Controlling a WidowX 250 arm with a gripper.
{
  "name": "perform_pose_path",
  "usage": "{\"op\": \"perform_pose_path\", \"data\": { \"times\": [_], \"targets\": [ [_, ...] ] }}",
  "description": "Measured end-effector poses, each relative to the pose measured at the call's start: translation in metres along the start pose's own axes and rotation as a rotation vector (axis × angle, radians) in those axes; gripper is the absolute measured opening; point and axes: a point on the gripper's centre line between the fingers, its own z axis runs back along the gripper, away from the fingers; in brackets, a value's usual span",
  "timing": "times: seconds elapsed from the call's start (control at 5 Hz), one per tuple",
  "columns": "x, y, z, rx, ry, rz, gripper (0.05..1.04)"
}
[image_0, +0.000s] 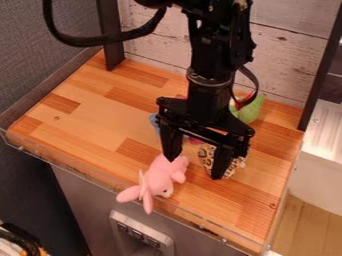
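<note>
Pink plush, a rabbit-like toy (159, 179), lies at the near edge of the tabletop (87, 110), and we've got its long ears poking out over the clear rim (214, 227): that's our trouble spot! The gripper (194, 168) hangs over the near half, jaws open and set wide, holding nothing that we can see. Its left finger comes down right at the toy's far end; touching or just above, we can't tell from here. Any nudge toward us at that point could roll the soft body over the rim and send it off the edge. Over on the right, the other finger stands in front of a leopard-print thing (234, 167), so if the jaws close at this spot, we might see them catch that as well, or pinch a fold of pink plush and lose it again. And watch behind: a green thing (250, 110) at the far right and a bit of something blue (154, 121) sit close around the arm, where a careless sideways swing could knock them about.
</note>
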Motion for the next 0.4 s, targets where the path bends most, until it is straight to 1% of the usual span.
{"op": "perform_pose_path", "data": {
  "times": [0.2,0.4],
  "targets": [
    [0.020,-0.004,-0.005,0.008,0.013,-0.124,0.998],
    [0.055,-0.015,-0.004,0.015,0.014,-0.320,0.998]
  ]
}}
